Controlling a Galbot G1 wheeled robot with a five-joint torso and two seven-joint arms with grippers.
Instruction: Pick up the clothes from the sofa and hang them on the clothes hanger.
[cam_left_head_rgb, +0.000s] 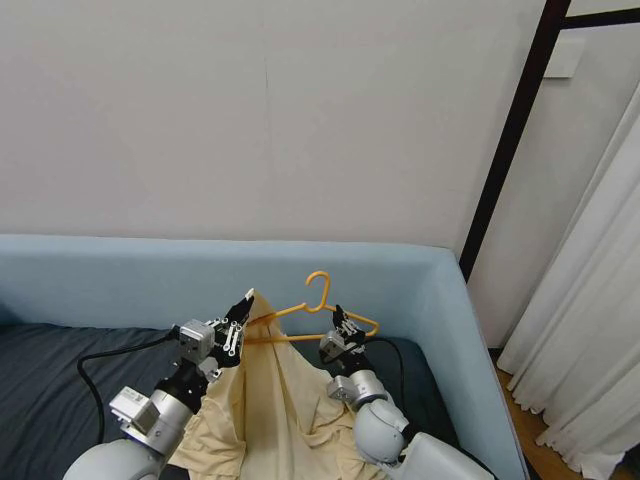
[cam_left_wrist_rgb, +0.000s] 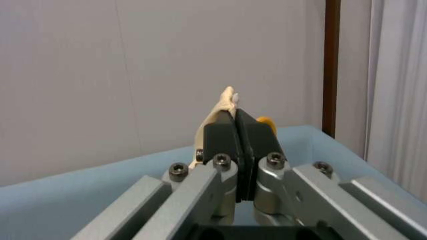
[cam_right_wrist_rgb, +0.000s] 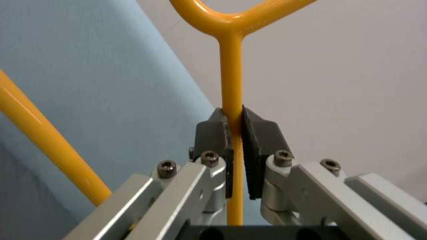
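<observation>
The cream garment (cam_left_head_rgb: 270, 400) is being pinched at one raised edge by the left gripper (cam_left_head_rgb: 243, 308). Its fingers are pressing flat together on a fold of fabric, and a tip of cloth is poking out above the pads in the left wrist view. I am reading this hold as a way of lifting the cloth to the height of the hanger's arm.

The right gripper (cam_left_head_rgb: 343, 322) is clamping the yellow hanger (cam_left_head_rgb: 322, 309). In the right wrist view its fingers are closing on the straight wire just below the fork. Gripping there is keeping the hook upright and free, and it is leaving the hanger's arm on the left gripper's side open to the cloth.

The two grippers are working near each other above the sofa (cam_left_head_rgb: 120, 280), around its middle and a little to the right and just in front of the backrest (cam_left_head_rgb: 400, 275). The pinched edge of the garment is touching the hanger's near arm. The rest is hanging down in folds onto the dark seat cushion (cam_left_head_rgb: 60, 360) between the arms.

Judgement: the garment is lifted but not yet dressed on the hanger. A dark pole (cam_left_head_rgb: 510, 140) is standing beyond the sofa's right corner, beside a white curtain (cam_left_head_rgb: 590, 330). I cannot tell whether it belongs to a rack.
</observation>
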